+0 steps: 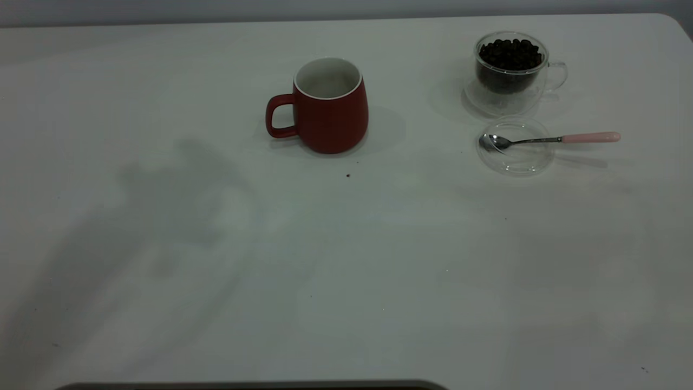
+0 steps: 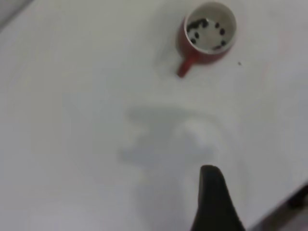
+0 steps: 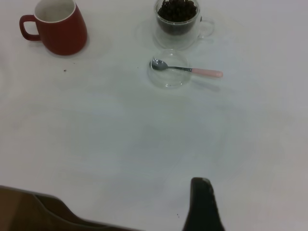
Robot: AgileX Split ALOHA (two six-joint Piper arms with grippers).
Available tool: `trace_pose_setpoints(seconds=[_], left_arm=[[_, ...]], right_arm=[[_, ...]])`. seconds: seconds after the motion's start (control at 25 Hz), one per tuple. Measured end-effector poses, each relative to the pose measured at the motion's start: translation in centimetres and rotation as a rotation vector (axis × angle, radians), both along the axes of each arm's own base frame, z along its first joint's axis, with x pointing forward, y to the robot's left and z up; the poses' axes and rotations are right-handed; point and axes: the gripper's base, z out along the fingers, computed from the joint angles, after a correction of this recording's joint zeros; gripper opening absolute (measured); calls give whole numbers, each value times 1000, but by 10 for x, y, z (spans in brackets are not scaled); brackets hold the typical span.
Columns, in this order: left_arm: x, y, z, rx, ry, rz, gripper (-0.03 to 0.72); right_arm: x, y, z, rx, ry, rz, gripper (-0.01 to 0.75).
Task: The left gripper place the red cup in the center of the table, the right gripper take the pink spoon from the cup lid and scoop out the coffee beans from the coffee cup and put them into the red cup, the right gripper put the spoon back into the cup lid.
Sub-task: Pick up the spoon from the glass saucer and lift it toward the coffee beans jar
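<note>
- The red cup stands upright on the white desk, around the middle from left to right and toward the far side, with its loop handle turned to the left.
- The left wrist view looks down into the red cup: a few coffee beans lie on its white bottom.
- The coffee cup, of clear glass, stands at the far right and is full of dark coffee beans; its handle points right.
- Just in front of it, nearer to the camera, lies the cup lid. The pink spoon rests across it, the metal bowl inside the lid and the pink handle reaching over the rim to the right.
- One small dark speck lies on the desk near the red cup.
- The left tool shows only one black finger above bare desk, well apart from the red cup; I cannot tell how far it is open.
- The right tool also shows one black finger, well apart from the spoon; its opening cannot be told either.
</note>
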Motion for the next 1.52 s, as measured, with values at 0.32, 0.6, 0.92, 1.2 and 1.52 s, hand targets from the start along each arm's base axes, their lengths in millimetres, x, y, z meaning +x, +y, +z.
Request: trace_pose_setpoints(seconds=[0.32,0.6,0.92,1.2,1.52], left_arm=[[-89,33,-68,52,264,142,538],[-171,63,-129,103,419,233,538],[-218,81,-137,-15,180,238,538],[-248,97,-124,-47,5,250,538],[-272,112,-122,-102,-142,352,538]], right_arm=[[0,0,0,0,0,0,586],[0,0,0,0,0,0,586],[0,0,0,0,0,0,586],[0,0,0,0,0,0,586],[0,0,0,0,0,0,586]])
